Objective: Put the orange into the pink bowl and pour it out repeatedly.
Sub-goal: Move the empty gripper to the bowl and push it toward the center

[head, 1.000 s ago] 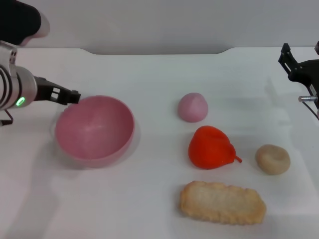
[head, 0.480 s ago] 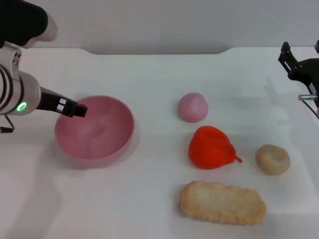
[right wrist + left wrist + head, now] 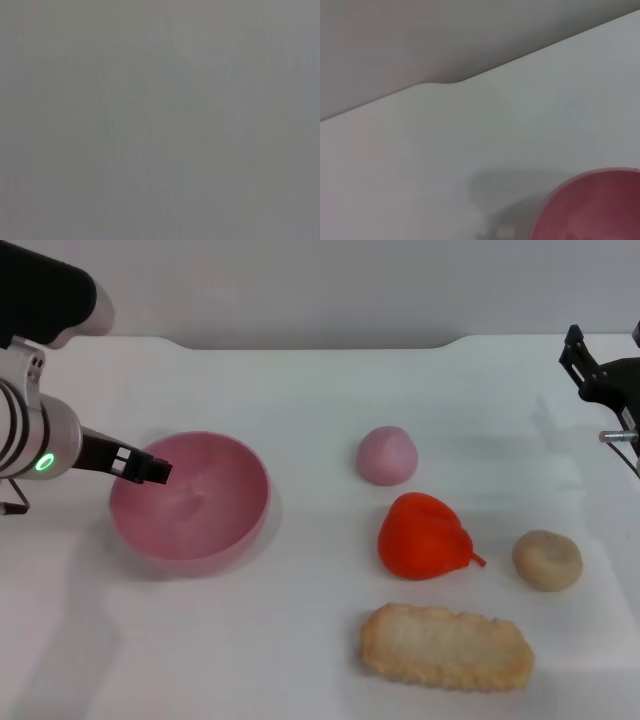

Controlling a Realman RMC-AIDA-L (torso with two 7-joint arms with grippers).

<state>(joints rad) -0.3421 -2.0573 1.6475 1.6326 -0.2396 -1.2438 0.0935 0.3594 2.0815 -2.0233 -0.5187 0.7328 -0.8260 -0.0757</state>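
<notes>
Reaching: left gripper (image 3: 150,470) has moved over pink bowl (image 3: 200,530) rim | fingers: cannot tell | orange (image 3: 422,537) untouched

A deep, round, matte pink plastic bowl (image 3: 190,498) is seen upright on the left part of the white table (image 3: 300,640). The black tip of the left gripper (image 3: 148,470) is placed over the bowl's left rim; whether its fingers are parted cannot be told. A lumpy, bright red-orange toy fruit (image 3: 424,537) with a small pointed stem is found right of centre, well apart from the bowl. A small pink dome (image 3: 387,455) lies just behind it, a beige ring-shaped doughnut (image 3: 547,559) near its right, and a long tan biscuit-like slab (image 3: 446,647) in front. The right gripper (image 3: 600,375) is held at the far right edge, above the table.
</notes>
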